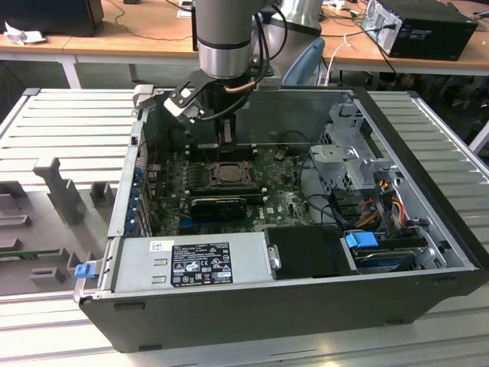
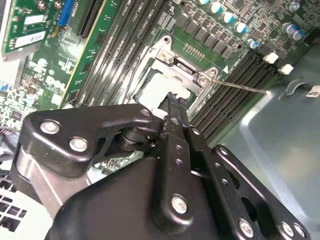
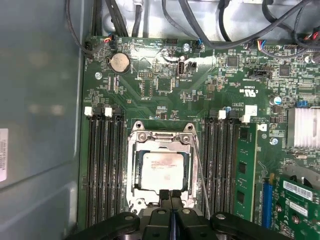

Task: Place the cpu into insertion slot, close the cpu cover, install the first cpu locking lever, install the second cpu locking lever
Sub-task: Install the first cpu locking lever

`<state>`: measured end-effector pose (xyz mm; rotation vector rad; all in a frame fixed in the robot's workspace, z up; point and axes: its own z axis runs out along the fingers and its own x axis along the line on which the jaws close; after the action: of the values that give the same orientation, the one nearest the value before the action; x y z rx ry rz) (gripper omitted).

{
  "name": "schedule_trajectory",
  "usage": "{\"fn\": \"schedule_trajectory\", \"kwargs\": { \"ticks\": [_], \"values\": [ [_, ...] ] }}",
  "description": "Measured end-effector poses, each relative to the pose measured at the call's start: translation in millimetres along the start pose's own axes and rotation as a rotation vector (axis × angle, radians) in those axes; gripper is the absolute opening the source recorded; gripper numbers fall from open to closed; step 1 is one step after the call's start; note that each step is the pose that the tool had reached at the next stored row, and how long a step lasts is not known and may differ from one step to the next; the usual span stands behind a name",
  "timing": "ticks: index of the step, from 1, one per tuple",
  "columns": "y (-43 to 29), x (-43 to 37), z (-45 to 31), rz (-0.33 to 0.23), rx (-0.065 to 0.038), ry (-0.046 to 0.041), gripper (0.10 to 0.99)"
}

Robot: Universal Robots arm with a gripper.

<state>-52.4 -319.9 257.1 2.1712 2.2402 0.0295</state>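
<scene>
**Status.** The cpu [image 3: 161,169] sits in the insertion slot [image 1: 209,177]. Its pale, matte metal face shows through the window of the cpu cover [image 3: 161,136], which appears to lie flat over it. The pincer [image 3: 170,194] is narrow, with its fingers pressed together and nothing held between them. Its tips are at the cover's edge. In the exterior view it stands at 12 o'clock from the slot.

**Step in hand (judged): seating the cover.** Press straight down on the stamped steel frame, never on the chip face. Keep clear of the locking lever [image 3: 199,175], a thin polished wire rod lying free beside the frame. Long black memory slots [image 3: 102,170] flank the socket.
</scene>
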Motion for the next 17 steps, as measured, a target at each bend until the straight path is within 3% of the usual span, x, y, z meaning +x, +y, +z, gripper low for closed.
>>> {"fn": "schedule_trajectory", "kwargs": {
  "ticks": [3,6,8,14,17],
  "values": [
    [0.2,0.0,-12.2,0.000,-0.003,-0.0022,0.106],
    [0.3,0.0,-17.5,0.000,-0.003,-0.0023,0.106],
    [0.0,0.0,-26.1,0.000,-0.004,-0.0023,0.106],
    [-1.0,-0.2,-29.9,-0.003,-0.007,-0.0022,0.106],
    [-1.1,-0.2,-30.0,-0.053,-0.007,-0.0008,0.106]
  ]
}}
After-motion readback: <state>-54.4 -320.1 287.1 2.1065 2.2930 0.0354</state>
